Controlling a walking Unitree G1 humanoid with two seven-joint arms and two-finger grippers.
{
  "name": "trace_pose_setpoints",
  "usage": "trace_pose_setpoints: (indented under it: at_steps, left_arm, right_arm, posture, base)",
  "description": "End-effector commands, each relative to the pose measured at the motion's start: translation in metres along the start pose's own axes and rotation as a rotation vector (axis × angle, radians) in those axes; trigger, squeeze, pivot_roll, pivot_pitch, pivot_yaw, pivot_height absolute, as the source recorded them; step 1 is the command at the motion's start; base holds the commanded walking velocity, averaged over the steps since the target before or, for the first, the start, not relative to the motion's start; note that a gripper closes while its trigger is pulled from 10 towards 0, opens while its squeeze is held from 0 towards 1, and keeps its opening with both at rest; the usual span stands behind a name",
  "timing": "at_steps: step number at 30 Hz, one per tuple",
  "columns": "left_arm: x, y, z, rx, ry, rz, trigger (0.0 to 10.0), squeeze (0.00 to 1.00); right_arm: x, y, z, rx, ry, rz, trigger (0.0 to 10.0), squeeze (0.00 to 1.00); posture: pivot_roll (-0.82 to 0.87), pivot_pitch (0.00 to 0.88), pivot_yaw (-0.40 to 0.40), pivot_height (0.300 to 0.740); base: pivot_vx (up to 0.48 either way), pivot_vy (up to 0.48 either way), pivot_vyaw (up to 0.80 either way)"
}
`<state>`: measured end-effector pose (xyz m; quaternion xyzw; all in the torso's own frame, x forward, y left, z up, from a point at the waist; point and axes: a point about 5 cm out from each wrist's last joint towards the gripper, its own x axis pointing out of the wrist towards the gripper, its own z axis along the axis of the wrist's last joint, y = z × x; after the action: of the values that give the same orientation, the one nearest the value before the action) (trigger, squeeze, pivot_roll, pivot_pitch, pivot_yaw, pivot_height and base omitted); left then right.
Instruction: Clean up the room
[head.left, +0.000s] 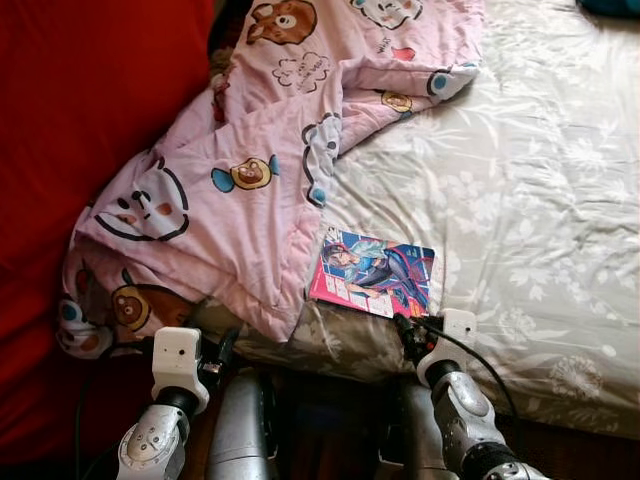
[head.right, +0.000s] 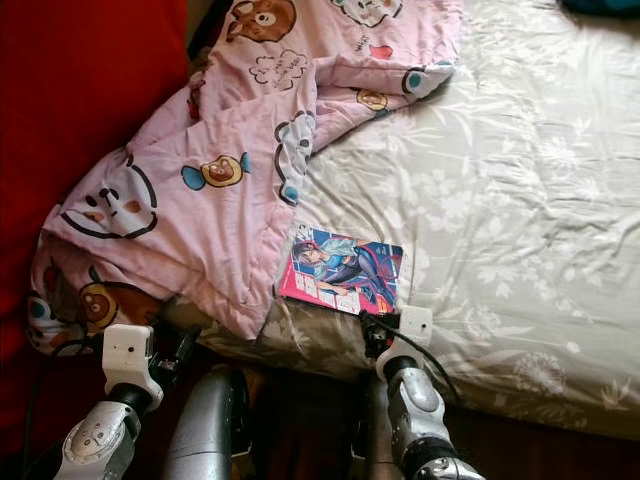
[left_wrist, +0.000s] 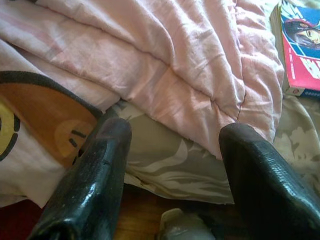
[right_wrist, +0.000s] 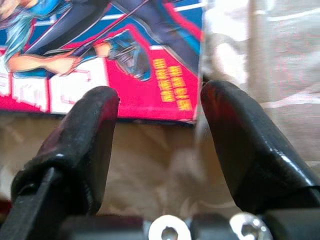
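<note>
My right hand (right_wrist: 157, 130), fingers apart, sits at the book's (head.left: 374, 272) near corner on the bed (head.left: 520, 200); my left hand (left_wrist: 172, 150) gapes by the quilt (head.left: 230, 200).

A bed (head.right: 520, 200) with a pale floral sheet. A pink cartoon-print blanket (head.right: 220, 190) lies crumpled across its left side, against a red wall (head.right: 70, 90). A colourful comic book (head.right: 342, 270) rests near the bed's front edge, touching the blanket. The right pincer (head.right: 374, 336) sits just below the book; the left pincer (head.right: 180, 350) is to the left of the blanket's hanging corner.
</note>
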<state>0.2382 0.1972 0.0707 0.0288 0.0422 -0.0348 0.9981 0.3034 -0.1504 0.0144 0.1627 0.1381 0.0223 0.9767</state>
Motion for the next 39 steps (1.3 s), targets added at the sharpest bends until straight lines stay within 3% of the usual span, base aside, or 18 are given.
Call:
trace_pose_setpoints:
  at_steps: [1, 11, 18, 20, 22, 31, 39]
  left_arm:
    - [-0.007, 0.004, -0.007, -0.001, 0.045, 0.011, 10.0, 0.0]
    - [-0.01, 0.005, -0.005, 0.008, 0.052, 0.007, 10.0, 0.0]
    - [-0.013, 0.005, -0.003, 0.018, 0.054, 0.002, 10.0, 0.0]
    - [-0.014, 0.003, -0.001, 0.025, 0.052, -0.004, 10.0, 0.0]
    - [-0.015, 0.003, 0.0, 0.029, 0.051, -0.007, 10.0, 0.0]
    - [-0.017, 0.004, 0.004, 0.051, 0.046, -0.007, 10.0, 0.0]
    - [-0.019, 0.005, 0.008, 0.066, 0.045, -0.007, 10.0, 0.0]
  right_arm:
    - [-0.005, -0.003, -0.011, 0.019, 0.042, -0.017, 10.0, 0.0]
    - [-0.01, -0.006, -0.02, 0.038, 0.068, -0.026, 10.0, 0.0]
    - [-0.012, -0.007, -0.027, 0.251, 0.095, -0.043, 10.0, 0.0]
    - [-0.011, -0.009, -0.027, 0.386, 0.1, -0.045, 10.0, 0.0]
    - [-0.01, -0.011, -0.026, 0.427, 0.1, -0.052, 10.0, 0.0]
    - [-0.005, -0.013, -0.017, 0.5, 0.074, -0.048, 10.0, 0.0]
    - [0.001, -0.003, -0.009, 0.572, 0.055, 0.031, 10.0, 0.0]
  posture:
    - [0.14, 0.378, 0.02, 0.602]
    - [0.16, 0.385, 0.028, 0.602]
    - [0.17, 0.393, 0.031, 0.602]
    - [0.18, 0.395, 0.034, 0.602]
    - [0.19, 0.397, 0.037, 0.602]
    - [0.21, 0.398, 0.041, 0.602]
    - [0.22, 0.409, 0.045, 0.602]
  base:
    - [0.0, 0.0, 0.0]
    - [0.0, 0.0, 0.0]
    - [0.0, 0.0, 0.0]
    - [0.0, 0.0, 0.0]
    - [0.0, 0.0, 0.0]
    - [0.0, 0.0, 0.0]
    - [0.0, 0.0, 0.0]
